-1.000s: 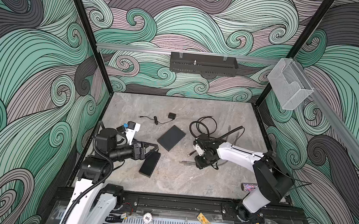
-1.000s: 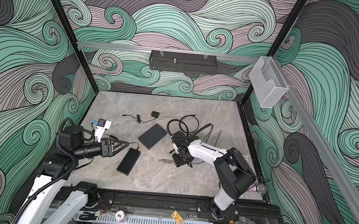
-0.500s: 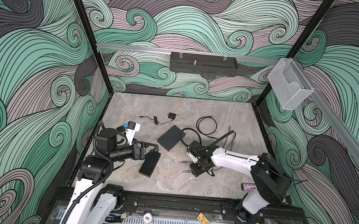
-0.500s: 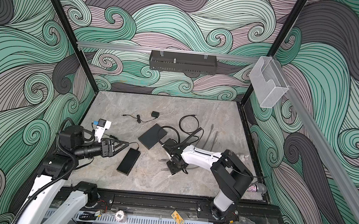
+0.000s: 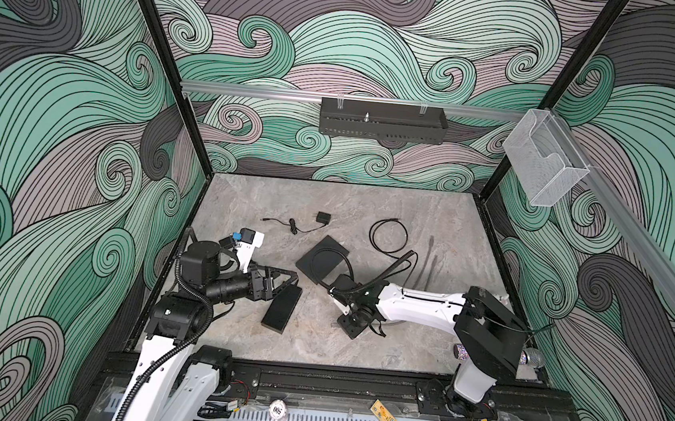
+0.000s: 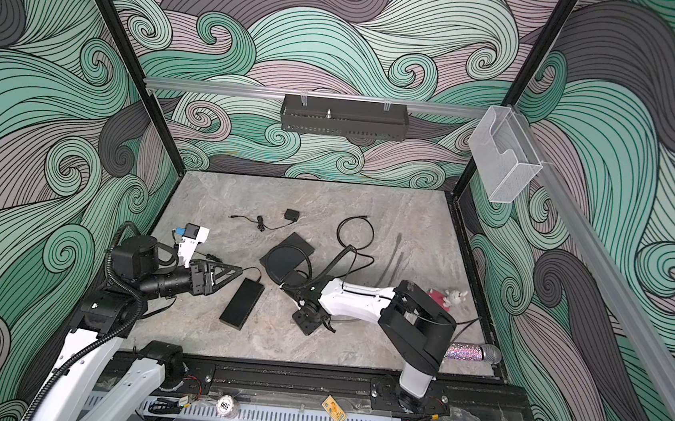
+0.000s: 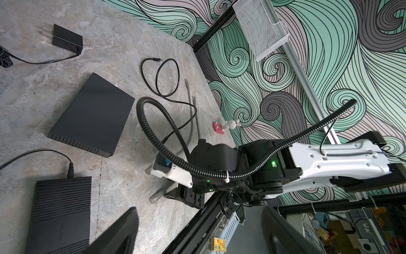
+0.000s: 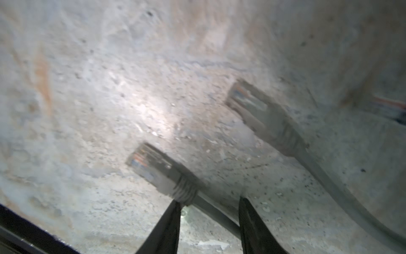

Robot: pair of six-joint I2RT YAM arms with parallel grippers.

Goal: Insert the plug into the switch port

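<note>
Grey plug [image 8: 151, 167] just ahead of right gripper [image 8: 208, 200], cable [image 8: 216, 215] between fingers [image 8: 167, 228].

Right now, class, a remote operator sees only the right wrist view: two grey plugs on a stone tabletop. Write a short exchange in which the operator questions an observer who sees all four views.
Operator: Where is the thing I plug into?
Observer: A ribbed black box, probably the switch, lies to the left of the right end effector in both top views.
Operator: Is the other arm holding it?
Observer: No. The left end effector is open and empty.
</note>
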